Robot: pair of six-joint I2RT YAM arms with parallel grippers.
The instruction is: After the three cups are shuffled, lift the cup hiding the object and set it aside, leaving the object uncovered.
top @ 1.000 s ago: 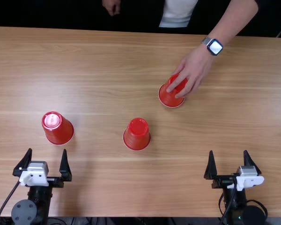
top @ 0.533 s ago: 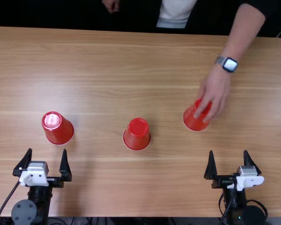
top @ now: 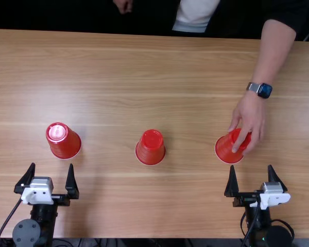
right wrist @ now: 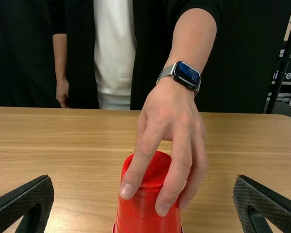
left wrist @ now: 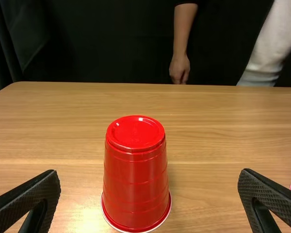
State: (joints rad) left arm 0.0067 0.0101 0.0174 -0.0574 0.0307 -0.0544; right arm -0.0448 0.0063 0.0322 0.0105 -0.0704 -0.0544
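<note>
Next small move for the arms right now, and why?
Probably wait, no reach yet: a person's hand grips the right cup just ahead of the open right gripper, so the shuffle looks unfinished and reaching risks a collision. The left gripper is open near the left cup.

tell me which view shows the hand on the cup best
The right wrist view: the person's hand sits close and centred, draped over the right cup. The top view shows it from above, hiding part of that cup. The left wrist view faces the left cup instead.
</note>
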